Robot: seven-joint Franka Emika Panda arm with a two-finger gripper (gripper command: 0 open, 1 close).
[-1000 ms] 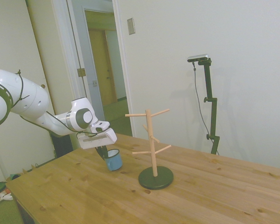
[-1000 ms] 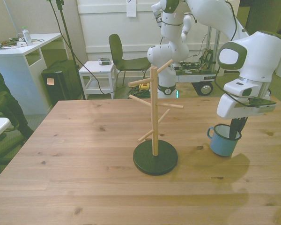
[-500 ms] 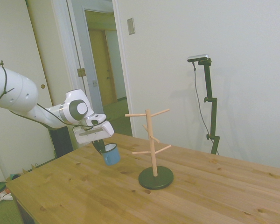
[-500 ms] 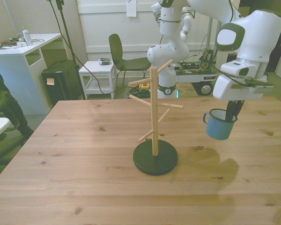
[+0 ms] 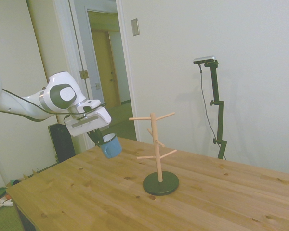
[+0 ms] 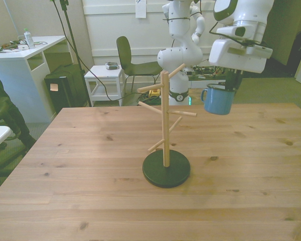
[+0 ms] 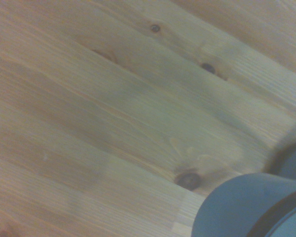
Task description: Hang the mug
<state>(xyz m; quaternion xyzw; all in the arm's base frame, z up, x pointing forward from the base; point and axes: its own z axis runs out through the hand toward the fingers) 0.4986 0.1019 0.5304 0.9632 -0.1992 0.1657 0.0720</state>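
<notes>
The mug (image 6: 218,100) hangs in the air above the table (image 6: 90,165), clear of the wood, held up by its rim. It is blue with a dark rim, and its small handle points toward the front view's left, toward the wooden peg stand (image 6: 165,125). In the side view the mug (image 5: 111,146) is tilted, its mouth turned up toward the arm. The wrist view shows only a blurred blue curve of the mug (image 7: 237,207) with its dark rim, over the table's planks (image 7: 113,98).

The gripper (image 6: 234,83) sits directly above the mug, its dark fingers reaching down onto the rim on the side away from the handle and pinching the wall there, closed tight on it. In the side view the gripper (image 5: 99,139) comes down from the white hand to the mug's upper edge.

The peg stand rises from a dark round base (image 6: 166,168) on the table. The mug is well behind it in the front view, to the right, apart from its pegs.
</notes>
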